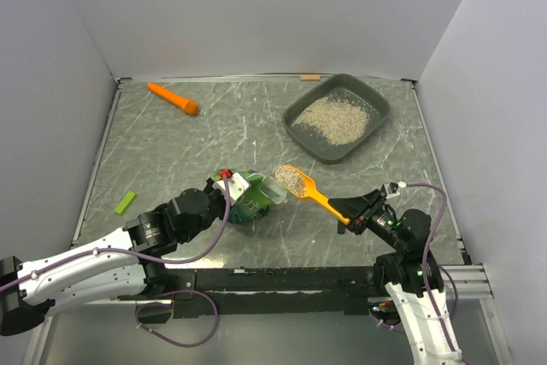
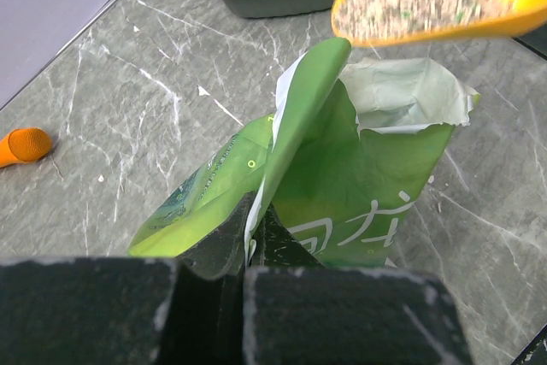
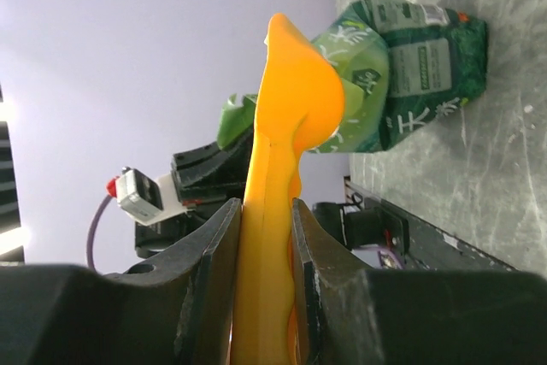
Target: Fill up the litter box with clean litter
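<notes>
– Here, what does each claw hold?
– The right claw [image 3: 267, 211] is clamped on the handle of the scoop [image 1: 301, 185], whose bowl faces up, heaped with litter [image 1: 291, 179]. The left claw [image 2: 244, 271] is pinched on a fold of the bag [image 1: 252, 198], propping it upright with its mouth open.
– Where is the scoop relative to the bag?
– Its bowl hangs just right of the bag's mouth, raised off the worktop [image 1: 188, 143]. The handle runs from there toward the near right, down to the right claw.
– And the litter box?
– The litter box [image 1: 379, 105] sits well beyond the bag, to its far right. A pale layer of litter covers part of its floor, so I read it as partly filled.
– Which relation governs the next move?
– The scoop's long axis points from the claw toward the bag, to the far left, whereas the box lies to the far right of the bowl. I judge that the load must travel away from the bag, with the bowl kept level until it is over the box. The right arm is nearer the box; the left is occupied with the bag.
– What is the risk?
– The granules lie close to the bowl's lip. A tilt in transit would likely shed them on the worktop between bag and box.
</notes>
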